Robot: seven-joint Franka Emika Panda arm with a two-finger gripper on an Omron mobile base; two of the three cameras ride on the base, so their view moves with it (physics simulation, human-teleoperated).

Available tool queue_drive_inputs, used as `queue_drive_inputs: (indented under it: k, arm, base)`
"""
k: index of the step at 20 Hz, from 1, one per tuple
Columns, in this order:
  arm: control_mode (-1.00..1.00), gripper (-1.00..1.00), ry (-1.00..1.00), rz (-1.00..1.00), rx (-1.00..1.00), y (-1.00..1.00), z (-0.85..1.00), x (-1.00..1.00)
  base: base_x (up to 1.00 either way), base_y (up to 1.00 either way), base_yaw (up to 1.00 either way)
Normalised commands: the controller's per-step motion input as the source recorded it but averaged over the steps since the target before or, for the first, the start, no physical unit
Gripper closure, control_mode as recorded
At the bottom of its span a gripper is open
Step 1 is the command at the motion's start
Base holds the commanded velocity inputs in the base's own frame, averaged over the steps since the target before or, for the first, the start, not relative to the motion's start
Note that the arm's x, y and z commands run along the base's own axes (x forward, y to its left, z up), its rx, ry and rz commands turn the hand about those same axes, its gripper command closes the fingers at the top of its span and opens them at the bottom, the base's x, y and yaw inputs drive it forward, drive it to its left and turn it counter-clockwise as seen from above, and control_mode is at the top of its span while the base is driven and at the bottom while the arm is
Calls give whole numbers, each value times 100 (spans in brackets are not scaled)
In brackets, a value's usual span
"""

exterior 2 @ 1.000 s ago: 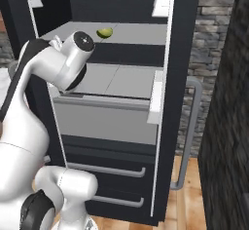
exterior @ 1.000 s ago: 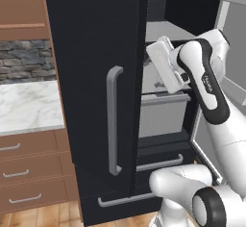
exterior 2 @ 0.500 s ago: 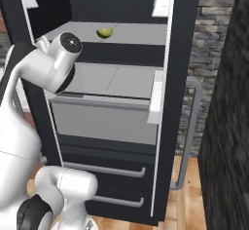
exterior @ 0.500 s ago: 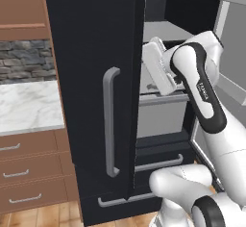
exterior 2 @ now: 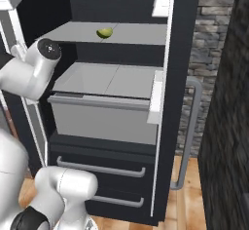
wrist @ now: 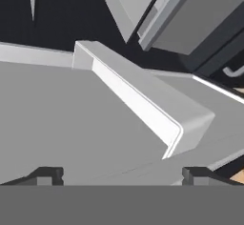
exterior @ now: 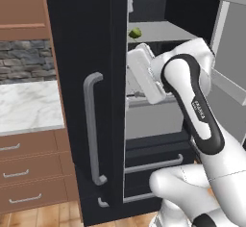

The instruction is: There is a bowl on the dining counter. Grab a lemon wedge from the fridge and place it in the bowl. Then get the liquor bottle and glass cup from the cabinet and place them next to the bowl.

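Observation:
The fridge point(exterior: 72, 53) is black, with both doors swung open and a long grey handle point(exterior: 93, 125) on the left one. On a grey shelf inside lies the small yellow-green lemon wedge point(exterior 2: 104, 32), which shows above my hand in the left base view point(exterior: 135, 32). My white hand point(exterior: 144, 74) hovers below that shelf, at the left door's free edge and over the grey drawer bin point(exterior 2: 102, 117). My gripper point(wrist: 123, 175) is open, its dark tips far apart with nothing between them, facing the left door's flat grey inner panel and a white door bin point(wrist: 143, 109). The bowl, dining counter, cabinet, liquor bottle and glass cup are out of view.
Left of the fridge, a marble worktop point(exterior: 29, 108) lies over brown drawers with silver handles point(exterior: 29, 173). The right fridge door point(exterior: 230, 53) stands open close beside my arm. Two lower fridge drawers point(exterior 2: 102, 168) sit under the bin. A stone wall point(exterior 2: 214, 39) lies to the right.
My hand has swung left toward the left door's free edge, and the elbow went left with it. That door's edge sits further left in the left base view. The jaws have stayed wide.

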Motion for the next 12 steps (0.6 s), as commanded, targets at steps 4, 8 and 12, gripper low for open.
queue_drive_inputs:
  k: [4, 8, 12]
  arm:
    - [-100, -100, 1, 3, 0, 59, 11, 0]
    - [-100, -100, 0, 0, 0, 61, 20, 3]
    - [-100, -100, 0, 0, 0, 62, 18, 0]
  base:
    - [0, 0, 0]
    - [0, 0, 0]
    - [0, 0, 0]
